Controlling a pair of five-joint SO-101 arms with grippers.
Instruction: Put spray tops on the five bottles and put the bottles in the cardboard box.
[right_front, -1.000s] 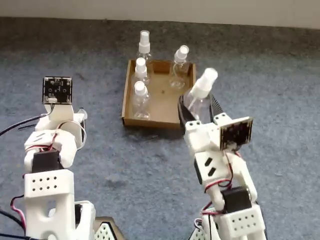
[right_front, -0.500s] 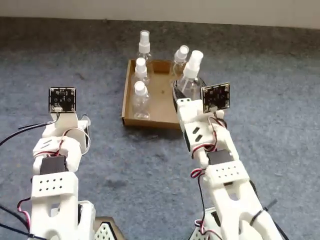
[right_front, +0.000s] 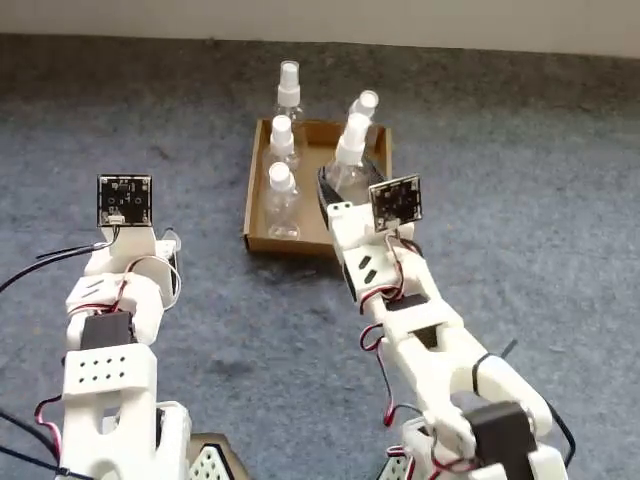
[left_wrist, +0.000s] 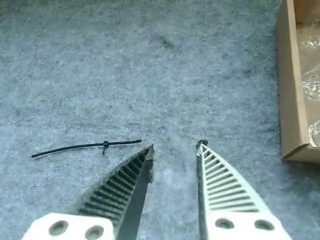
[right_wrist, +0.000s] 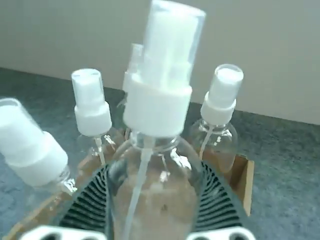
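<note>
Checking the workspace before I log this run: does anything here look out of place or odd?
A loose black cable tie lies on the carpet just ahead of the open left gripper, not touching it. It is no part of the bottle job. Nothing looks spilled or damaged.

Right arm (right_front: 420, 320): stretched forward and swung toward the left arm's side (far more of its length now shows in the high view).
Right gripper (right_front: 350, 185): carried from just outside the near right corner of the cardboard box (right_front: 251, 190) to above the box's right half.
Held bottle (right_front: 352, 140): moved with the gripper, from tilted to nearly upright; now overlaps the corner bottle (right_front: 366, 101) behind it.
Left arm (right_front: 105, 300): shifted slightly early in the interval.
</note>
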